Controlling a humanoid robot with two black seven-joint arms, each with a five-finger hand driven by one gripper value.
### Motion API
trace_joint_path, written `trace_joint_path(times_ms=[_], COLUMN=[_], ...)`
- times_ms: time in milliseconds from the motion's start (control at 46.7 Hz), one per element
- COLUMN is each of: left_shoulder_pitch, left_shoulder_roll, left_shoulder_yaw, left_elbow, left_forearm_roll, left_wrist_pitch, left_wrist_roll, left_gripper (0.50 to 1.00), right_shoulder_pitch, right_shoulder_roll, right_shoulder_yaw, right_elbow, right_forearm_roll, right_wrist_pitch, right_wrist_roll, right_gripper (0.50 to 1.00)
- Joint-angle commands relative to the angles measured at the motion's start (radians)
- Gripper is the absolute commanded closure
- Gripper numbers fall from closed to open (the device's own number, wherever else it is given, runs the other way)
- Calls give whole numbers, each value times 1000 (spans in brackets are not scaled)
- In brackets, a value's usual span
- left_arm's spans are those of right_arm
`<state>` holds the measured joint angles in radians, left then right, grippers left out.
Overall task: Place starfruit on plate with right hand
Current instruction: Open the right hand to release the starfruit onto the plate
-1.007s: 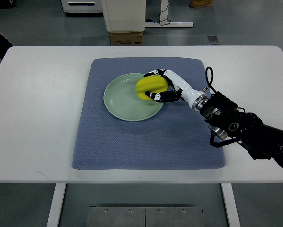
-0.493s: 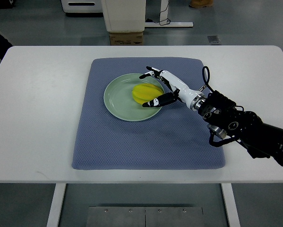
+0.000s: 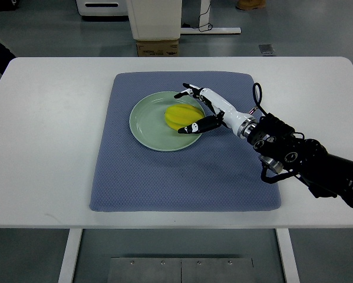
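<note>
Starfruit (image 3: 181, 115) on plate (image 3: 147, 127) (unchanged), fingers (image 3: 191, 128) apart.

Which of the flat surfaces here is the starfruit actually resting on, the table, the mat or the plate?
The green plate: the starfruit lies on it, while the blue mat lies under the plate.
</note>
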<state>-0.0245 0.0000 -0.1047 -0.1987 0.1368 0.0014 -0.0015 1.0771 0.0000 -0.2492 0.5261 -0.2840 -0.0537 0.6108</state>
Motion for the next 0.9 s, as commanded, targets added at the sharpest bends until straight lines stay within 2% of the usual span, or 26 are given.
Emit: trace_joint_path(times_ms=[0, 879], left_shoulder_pitch=[0, 0], left_shoulder_roll=[0, 0], left_shoulder_yaw=[0, 0], left_elbow=[-1, 1], left_forearm_roll=[0, 0], left_wrist_pitch=[2, 0], left_wrist_roll=[0, 0], left_gripper=[500, 500], right_shoulder_pitch=[3, 14], right_shoulder_roll=[0, 0], right_shoulder_yaw=[1, 10], right_elbow=[0, 0], right_forearm_roll=[0, 2], right_wrist_pitch=[0, 0], right_wrist_roll=[0, 0], right_gripper=[500, 500])
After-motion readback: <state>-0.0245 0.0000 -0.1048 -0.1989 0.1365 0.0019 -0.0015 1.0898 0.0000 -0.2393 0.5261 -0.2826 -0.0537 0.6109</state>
